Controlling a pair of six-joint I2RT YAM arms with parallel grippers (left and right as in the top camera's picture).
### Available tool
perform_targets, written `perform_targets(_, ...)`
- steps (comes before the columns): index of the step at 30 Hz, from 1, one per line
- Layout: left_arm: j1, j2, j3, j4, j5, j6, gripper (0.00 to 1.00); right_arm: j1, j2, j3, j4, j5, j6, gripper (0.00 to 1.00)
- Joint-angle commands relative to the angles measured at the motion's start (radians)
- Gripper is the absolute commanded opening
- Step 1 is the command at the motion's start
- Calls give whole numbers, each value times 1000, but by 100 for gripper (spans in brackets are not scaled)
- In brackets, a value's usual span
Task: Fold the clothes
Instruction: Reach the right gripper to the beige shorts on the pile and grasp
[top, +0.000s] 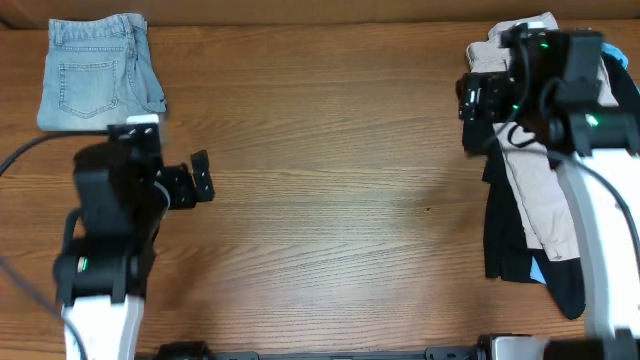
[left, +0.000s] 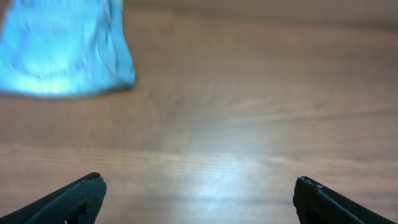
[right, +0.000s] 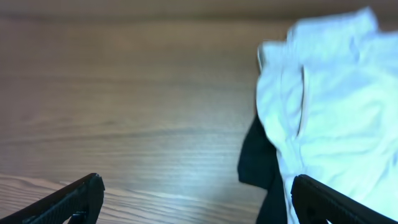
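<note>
The pale beige khaki shorts (top: 535, 190) lie crumpled on a pile at the right of the wooden table, over a black garment (top: 505, 240), with a bit of light-blue cloth (top: 541, 270) under them. My right gripper (top: 468, 112) hovers open and empty at the pile's upper left edge. In the right wrist view the shorts (right: 329, 106) and black garment (right: 261, 168) lie ahead and right of the open jaws (right: 199, 199). Folded light-blue denim shorts (top: 100, 70) lie at the far left. My left gripper (top: 203, 178) is open and empty over bare table, with the denim (left: 62, 50) ahead to its left.
The wooden table (top: 330, 180) spans the view between the two arms. A black cable (top: 30, 150) runs off the left arm at the left edge. The right arm's white link (top: 605, 230) covers part of the pile.
</note>
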Motion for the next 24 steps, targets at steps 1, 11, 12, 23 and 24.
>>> perform_targets(1, -6, 121, 21, 11, 30, 22, 100, -55, 84, 21, 1, 77, -12, 100)
perform_targets(11, -6, 273, 21, 84, 134, 21, 100, -142, 349, 21, 0, 161, -26, 80)
perform_targets(12, -6, 278, 21, 89, 134, 21, 100, -142, 372, 21, 3, 180, -29, 79)
perform_targets(23, -6, 285, 21, 101, 133, 22, 100, -142, 497, 18, 14, 303, -27, 62)
perform_targets(24, -6, 285, 21, 101, 133, 22, 100, -141, 498, 13, 16, 301, -27, 60)
